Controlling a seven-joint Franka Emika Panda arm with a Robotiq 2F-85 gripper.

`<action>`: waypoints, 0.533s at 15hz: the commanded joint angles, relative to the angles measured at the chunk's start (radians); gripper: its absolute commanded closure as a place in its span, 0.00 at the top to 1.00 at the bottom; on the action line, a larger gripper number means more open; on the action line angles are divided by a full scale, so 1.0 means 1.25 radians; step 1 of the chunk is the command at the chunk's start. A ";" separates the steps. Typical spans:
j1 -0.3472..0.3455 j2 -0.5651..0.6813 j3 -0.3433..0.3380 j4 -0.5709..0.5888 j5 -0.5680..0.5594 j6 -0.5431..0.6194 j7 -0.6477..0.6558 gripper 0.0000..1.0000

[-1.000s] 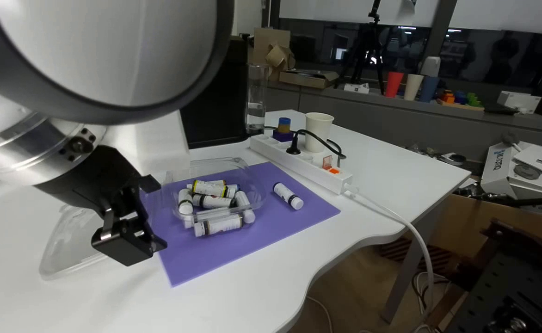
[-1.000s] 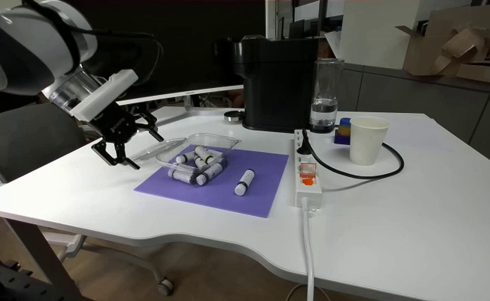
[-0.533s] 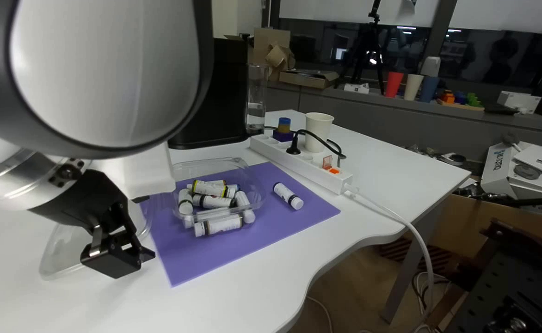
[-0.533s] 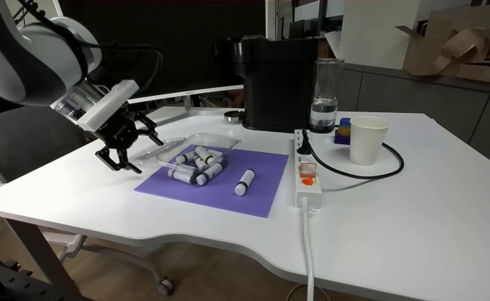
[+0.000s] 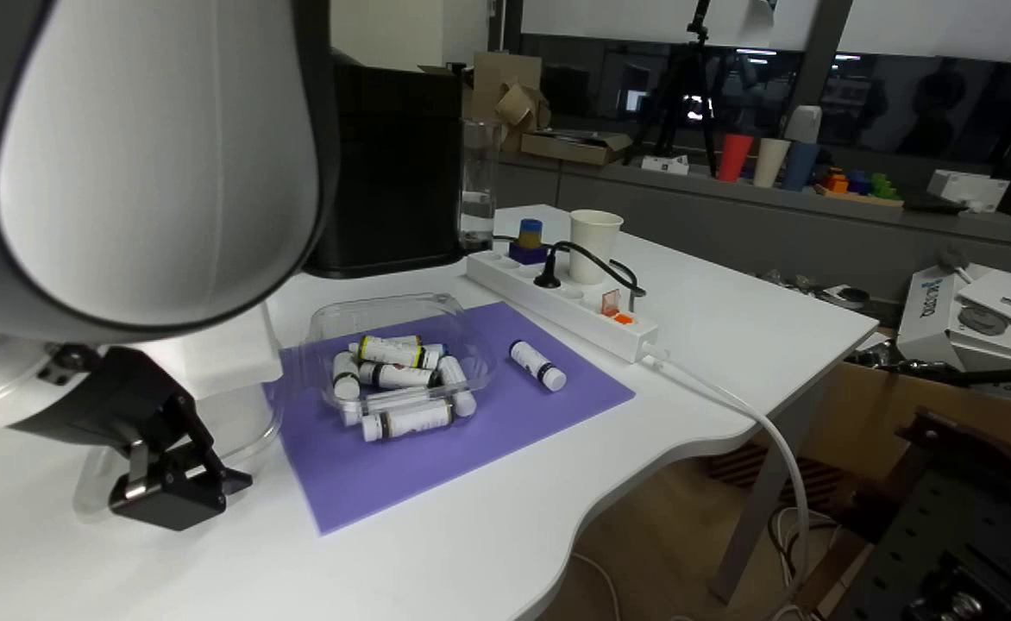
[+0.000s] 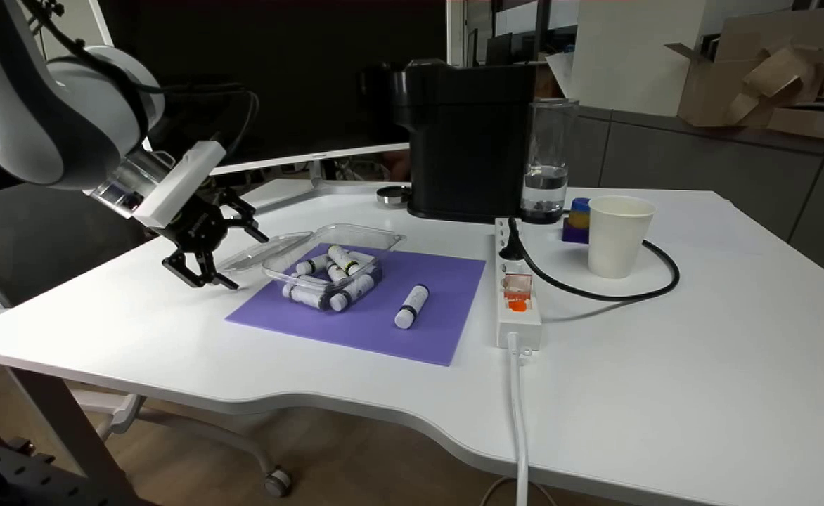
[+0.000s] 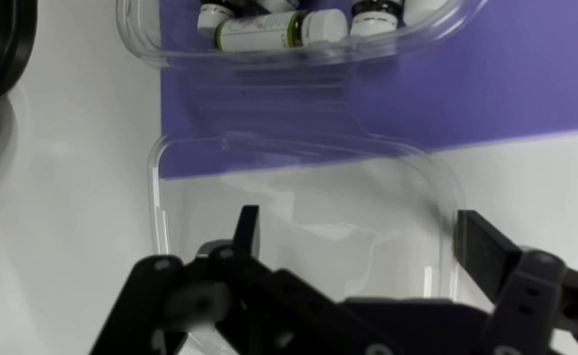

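Pointing my hand (image 6: 251, 262) down over the clear lid (image 7: 338, 227)

Hand: released, black angular jaws wide apart, wrist canted. In the wrist view one tip sits over the lid's panel, the other by its side rim; contact can't be judged.

Lid: thin transparent plastic, rounded-corner rectangle, raised glossy rim, smooth panel with streaky reflections. Opened out beside the matching tub (image 5: 376, 315), partly over the purple mat (image 5: 488, 431), partly over the tabletop (image 6: 595, 393). A ribbed strip (image 7: 269, 96), see-through, shows between lid and tub.

Tub: same clear plastic, low walls, rounded corners, set on the mat. Inside, a jumble of small bottles (image 5: 398, 376): white cylinders, printed labels, white caps, dark collars, lying at odd angles, some stacked. One has bright yellow bands. A lone bottle (image 6: 412, 306), same shape, lies on its side on the mat, apart from the tub.

Mat: flat, matte, straight-edged sheet. Tabletop: smooth white, front edge cut in a wavy curve.

Also, in both exterior views: long white power strip (image 6: 519, 329) near the mat, black cable (image 6: 595, 298) plugged in; tapered off-white cup (image 6: 616, 239), looks like paper; clear cylindrical vessel (image 6: 545, 186) part-filled with liquid; boxy black appliance (image 6: 472, 140) beside it.
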 commanded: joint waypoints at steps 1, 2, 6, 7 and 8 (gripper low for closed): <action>0.007 0.007 0.009 0.023 -0.055 -0.033 0.056 1.00; 0.006 0.002 0.013 0.023 -0.066 -0.038 0.063 1.00; 0.004 -0.031 0.030 0.003 -0.108 -0.047 0.106 1.00; 0.003 -0.043 0.036 -0.005 -0.120 -0.048 0.121 1.00; 0.001 -0.057 0.041 -0.014 -0.131 -0.049 0.141 1.00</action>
